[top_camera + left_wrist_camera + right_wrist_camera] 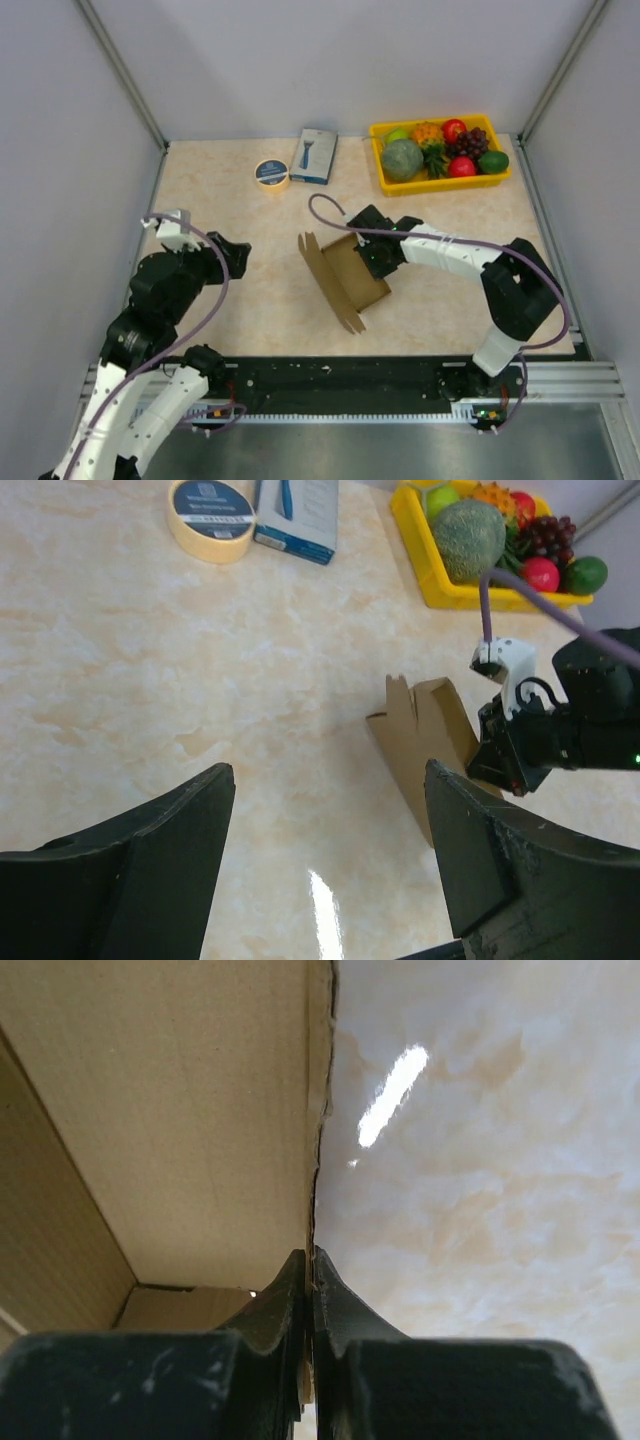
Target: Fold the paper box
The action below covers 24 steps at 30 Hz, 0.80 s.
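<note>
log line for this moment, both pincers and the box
right pincer: shut on paper box edge | left pincer: open, apart from box | paper box: partly folded

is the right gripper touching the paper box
Touching. The right wrist view shows the right gripper closed on the paper box, its wall edge pinched between both fingers.

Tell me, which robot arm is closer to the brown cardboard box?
Right. The right gripper pinches a wall edge of the paper box; the left gripper hangs open, apart from it, off to its left.

Robot lab cell: plain white panels (350, 50), aluminium frame rails (121, 70), marble-look tabletop (260, 300)
</note>
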Each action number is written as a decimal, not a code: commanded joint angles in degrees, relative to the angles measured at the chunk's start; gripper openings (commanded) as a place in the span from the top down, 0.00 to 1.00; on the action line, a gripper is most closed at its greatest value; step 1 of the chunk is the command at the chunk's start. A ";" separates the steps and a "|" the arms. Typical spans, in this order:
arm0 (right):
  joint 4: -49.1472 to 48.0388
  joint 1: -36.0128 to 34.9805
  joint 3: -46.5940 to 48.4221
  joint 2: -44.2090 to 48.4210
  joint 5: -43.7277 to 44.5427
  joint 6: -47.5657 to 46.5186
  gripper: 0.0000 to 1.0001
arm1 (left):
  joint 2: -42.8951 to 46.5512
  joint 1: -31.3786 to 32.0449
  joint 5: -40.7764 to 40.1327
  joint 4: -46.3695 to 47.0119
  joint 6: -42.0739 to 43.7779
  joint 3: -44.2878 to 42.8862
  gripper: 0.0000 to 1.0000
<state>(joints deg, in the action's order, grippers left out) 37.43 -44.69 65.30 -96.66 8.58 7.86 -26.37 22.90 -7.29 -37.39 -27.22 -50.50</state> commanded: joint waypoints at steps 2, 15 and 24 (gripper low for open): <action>1.59 6.35 -3.42 4.38 -12.70 17.52 1.00 | -5.44 -0.31 12.63 5.55 -2.04 1.53 0.19; -4.54 6.63 -7.46 4.19 -15.33 37.56 0.89 | -8.88 0.22 38.30 30.78 -15.40 23.77 0.24; -19.39 6.63 -15.10 10.26 -22.98 43.64 0.52 | -8.60 4.70 35.60 31.06 -11.54 23.00 0.05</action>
<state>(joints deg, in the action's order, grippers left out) 28.23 -37.85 52.10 -91.33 -9.89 47.31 -34.00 25.65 28.91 -9.98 -41.04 -25.50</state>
